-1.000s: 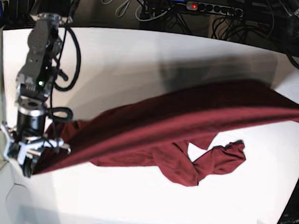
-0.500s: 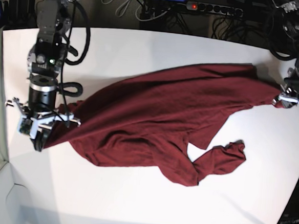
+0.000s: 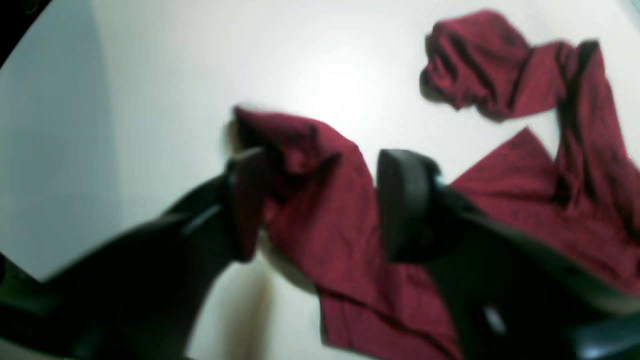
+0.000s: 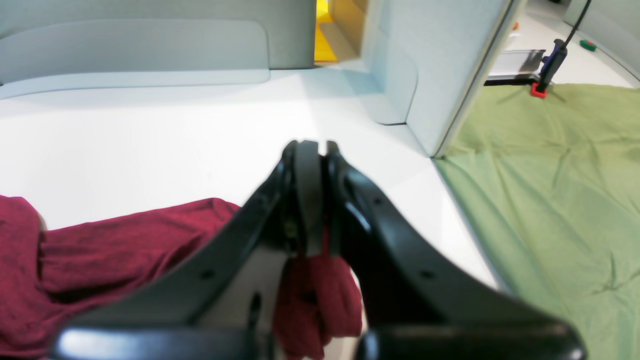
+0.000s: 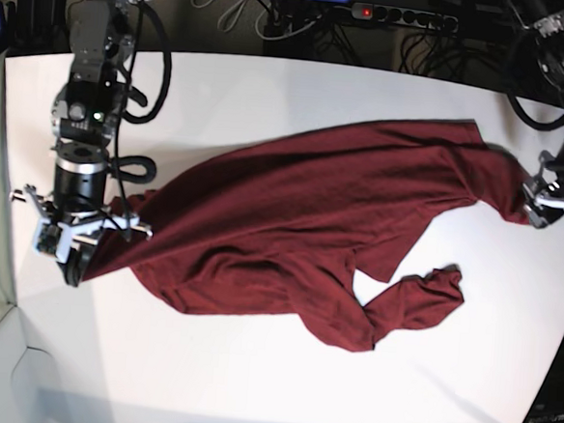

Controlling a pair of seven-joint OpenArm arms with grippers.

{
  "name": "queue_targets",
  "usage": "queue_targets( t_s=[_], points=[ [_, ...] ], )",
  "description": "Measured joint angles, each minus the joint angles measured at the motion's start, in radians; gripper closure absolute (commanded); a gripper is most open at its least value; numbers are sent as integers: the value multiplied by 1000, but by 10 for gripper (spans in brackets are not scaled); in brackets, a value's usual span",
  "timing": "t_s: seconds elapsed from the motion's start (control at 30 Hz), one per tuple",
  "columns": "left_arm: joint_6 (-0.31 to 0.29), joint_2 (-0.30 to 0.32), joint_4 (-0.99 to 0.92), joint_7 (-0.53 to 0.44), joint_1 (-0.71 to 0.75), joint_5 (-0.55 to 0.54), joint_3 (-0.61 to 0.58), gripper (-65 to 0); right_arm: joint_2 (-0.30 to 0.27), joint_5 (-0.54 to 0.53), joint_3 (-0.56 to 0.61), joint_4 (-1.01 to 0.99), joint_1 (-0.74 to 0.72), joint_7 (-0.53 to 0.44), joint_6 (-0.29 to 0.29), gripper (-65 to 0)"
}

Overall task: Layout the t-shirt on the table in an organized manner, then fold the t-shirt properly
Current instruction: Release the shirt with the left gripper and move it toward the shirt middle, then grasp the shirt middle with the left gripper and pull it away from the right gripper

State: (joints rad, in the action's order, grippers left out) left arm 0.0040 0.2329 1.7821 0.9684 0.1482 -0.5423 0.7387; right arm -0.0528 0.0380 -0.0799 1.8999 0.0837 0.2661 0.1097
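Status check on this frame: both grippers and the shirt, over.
Right gripper shut on dark red fabric t-shirt. Left gripper open, shirt corner between jaws. Shirt crumpled diagonally on white table. Nothing blocking.

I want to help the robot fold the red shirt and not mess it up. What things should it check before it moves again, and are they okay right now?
1. Right gripper holding the t-shirt: ok, its jaws are pinched shut on a bunch of fabric.
2. Left gripper let go of its corner: ok, jaws stand apart, with fabric lying loosely between them.
3. Shirt resting on the table: ok, none hangs over an edge in the base view.
4. Shirt spread flat: not ok, the body is wrinkled and slanted.
5. Sleeves laid out: not ok, one sleeve is crumpled and curled near the front.
6. Collar and front side facing up: cannot tell.
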Motion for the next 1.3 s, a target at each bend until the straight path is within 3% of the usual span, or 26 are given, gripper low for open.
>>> queue_targets(
  t_s=[0.13, 0.23, 0.33, 0.4, 0.63, 0.9, 1.3],
  points=[
    [1, 0, 16, 0, -47, 4, 74, -450, 0, 0, 0, 0, 0, 3, 0, 0],
    [2, 3, 39, -7, -140, 10, 65, -452, 0, 0, 2, 0, 0, 0, 0, 0],
    [0, -13, 35, -15, -251, 4, -46, -451, 0, 0, 2, 0, 0, 6, 0, 0],
    [-8, -58, -6, -21, -315, -11, -128, -450, 0, 0, 2, 0, 0, 4, 0, 0],
    [3, -178, -345, -47, -447, 13, -343, -448, 0, 0, 3, 0, -6, 6, 0, 0],
    [8, -167, -566, -359, -468, 14, -544, -448, -3, 0, 2, 0, -3, 10, 0, 0],
    [15, -204, -1074, -643, -708, 10, -739, -448, -3, 4, 3, 0, 14, 15, 0, 0]
  ],
)
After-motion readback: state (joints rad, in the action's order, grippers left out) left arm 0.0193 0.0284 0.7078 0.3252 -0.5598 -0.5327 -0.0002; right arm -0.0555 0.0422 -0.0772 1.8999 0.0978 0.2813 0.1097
